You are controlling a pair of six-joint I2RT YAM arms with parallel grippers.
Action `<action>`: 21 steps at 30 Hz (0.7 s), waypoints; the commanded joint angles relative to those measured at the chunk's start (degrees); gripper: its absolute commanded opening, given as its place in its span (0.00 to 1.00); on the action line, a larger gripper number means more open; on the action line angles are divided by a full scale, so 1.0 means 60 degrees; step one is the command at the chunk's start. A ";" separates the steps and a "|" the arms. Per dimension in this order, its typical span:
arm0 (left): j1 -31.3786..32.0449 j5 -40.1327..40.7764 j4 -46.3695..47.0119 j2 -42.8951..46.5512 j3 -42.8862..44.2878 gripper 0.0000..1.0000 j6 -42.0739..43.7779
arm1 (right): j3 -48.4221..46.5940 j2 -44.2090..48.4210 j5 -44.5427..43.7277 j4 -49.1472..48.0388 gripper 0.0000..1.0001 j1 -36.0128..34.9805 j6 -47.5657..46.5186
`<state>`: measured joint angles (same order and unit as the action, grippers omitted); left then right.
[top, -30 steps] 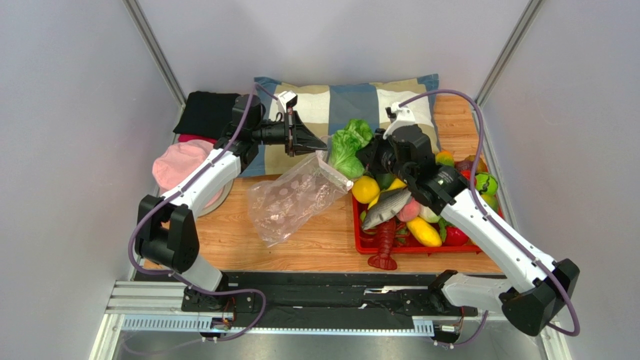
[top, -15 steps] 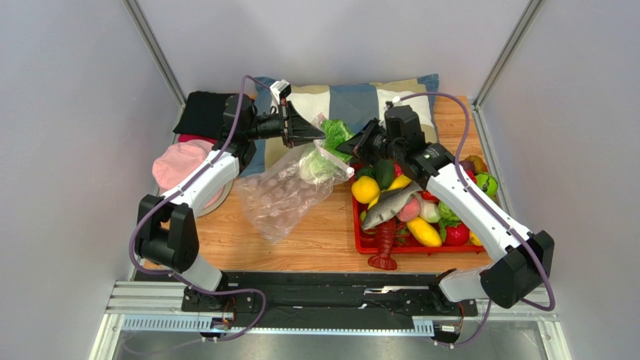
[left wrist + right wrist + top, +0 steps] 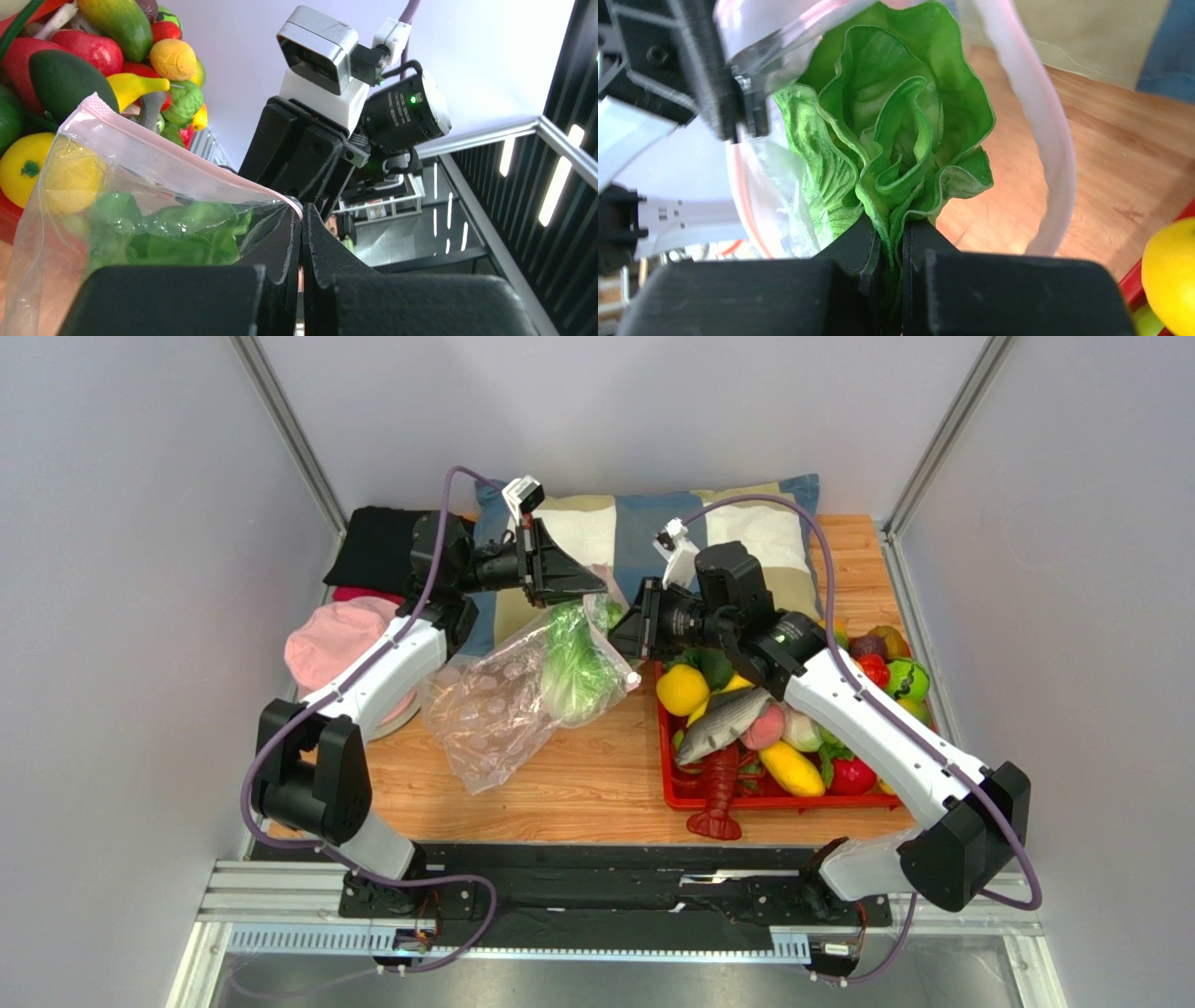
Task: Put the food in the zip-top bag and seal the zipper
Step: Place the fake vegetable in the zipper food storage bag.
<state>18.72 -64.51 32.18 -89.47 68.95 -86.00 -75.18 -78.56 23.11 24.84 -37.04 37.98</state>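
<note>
The clear dotted zip-top bag (image 3: 505, 703) hangs from its pink zipper (image 3: 175, 166) edge, which my left gripper (image 3: 596, 595) is shut on, lifted above the table. My right gripper (image 3: 624, 633) is shut on a leafy green lettuce head (image 3: 892, 133) and holds it inside the bag's open mouth. Through the plastic the lettuce (image 3: 572, 665) shows in the bag's upper part. The rest of the food lies in the red tray (image 3: 673, 787): a grey fish (image 3: 718, 724), a yellow lemon (image 3: 682, 689), a red lobster (image 3: 718, 791) and others.
A checked pillow (image 3: 638, 525) lies at the back behind both grippers. A pink cap (image 3: 337, 647) and black cloth (image 3: 376, 546) sit at the left. Bare wooden table (image 3: 589, 784) shows in front of the bag.
My right gripper has carried the lettuce leftward from above the tray into the bag's mouth. The left gripper lifted the bag's edge slightly and the bag now bulges with lettuce.
</note>
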 commanded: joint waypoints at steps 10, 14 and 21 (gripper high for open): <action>-0.0322 -0.1567 -0.2652 0.1479 0.0608 0.00 0.3081 | -0.1812 0.0935 0.1437 0.2054 0.80 0.0781 -0.3385; -0.0352 -0.1611 -0.3751 0.1728 0.0623 0.00 0.3916 | -0.1258 0.1594 0.0427 0.2554 0.77 0.1497 -0.3327; -0.0352 -0.1465 -0.3885 0.1684 0.0608 0.00 0.3962 | -0.0874 0.1215 0.0116 0.2540 0.66 0.1822 -0.2566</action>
<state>16.82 -72.90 9.45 -80.60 70.67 -64.29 -81.34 -68.82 24.38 39.48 -26.28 20.23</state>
